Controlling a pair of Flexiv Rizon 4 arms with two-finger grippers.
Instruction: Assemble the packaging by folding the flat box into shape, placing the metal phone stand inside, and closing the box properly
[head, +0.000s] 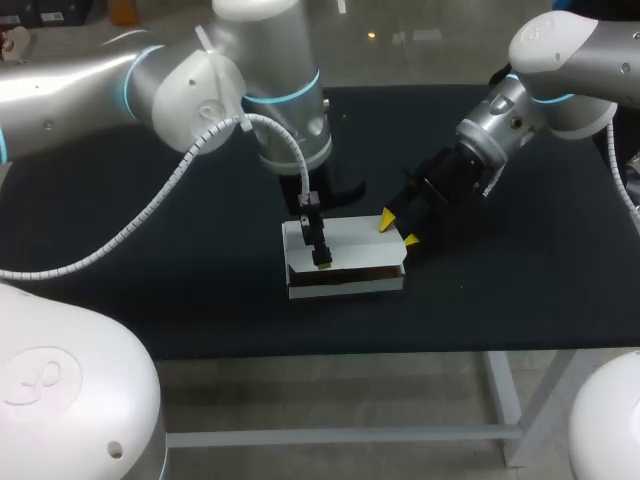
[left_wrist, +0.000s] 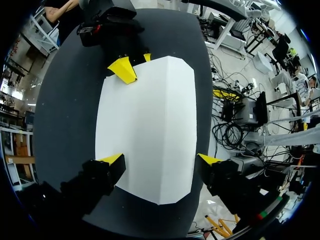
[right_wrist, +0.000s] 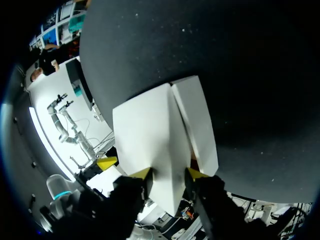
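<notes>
The white box (head: 345, 240) sits near the middle of the black table (head: 150, 290), folded into a low shape with a brown strip showing along its front. The left gripper (left_wrist: 160, 160) hangs over it, fingers spread wide to either long side. The right gripper (right_wrist: 168, 173) pinches a white panel at the box's right end.

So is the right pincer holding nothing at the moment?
No, the right pincer has a white panel of the box pinched between its two yellow tips, one on each side.
</notes>
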